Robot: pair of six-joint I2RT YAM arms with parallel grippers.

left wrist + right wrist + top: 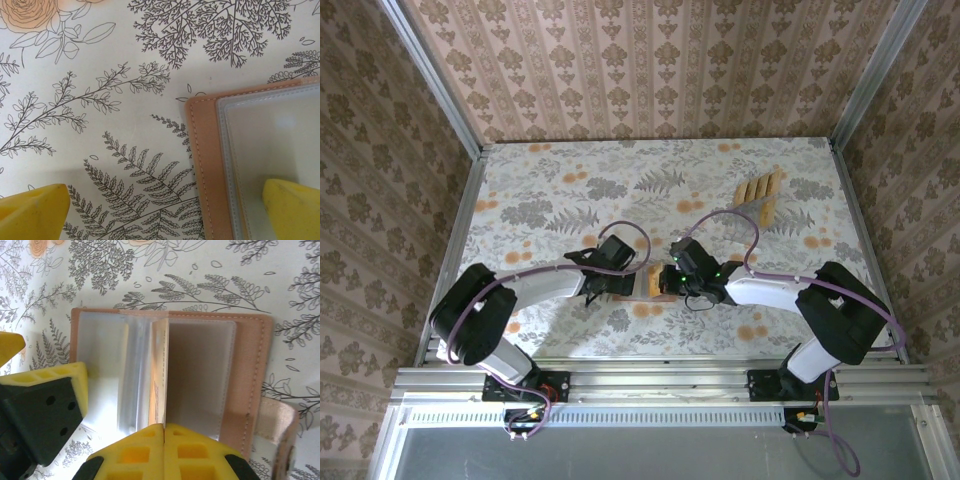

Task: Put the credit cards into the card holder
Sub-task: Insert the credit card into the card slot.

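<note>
Though glossy within — stitched salmon card holder (251, 365)

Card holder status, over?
Left gripper open, finger on card holder. Right gripper shut on credit card, upright between pockets. Other cards far off.

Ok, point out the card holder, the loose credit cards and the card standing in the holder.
card holder (252, 375): right wrist view, salmon border right of the pockets.
loose credit cards (760, 187): top external view, middle of the row at far right.
standing card (161, 365): right wrist view, tan face between the grey pockets.
</note>
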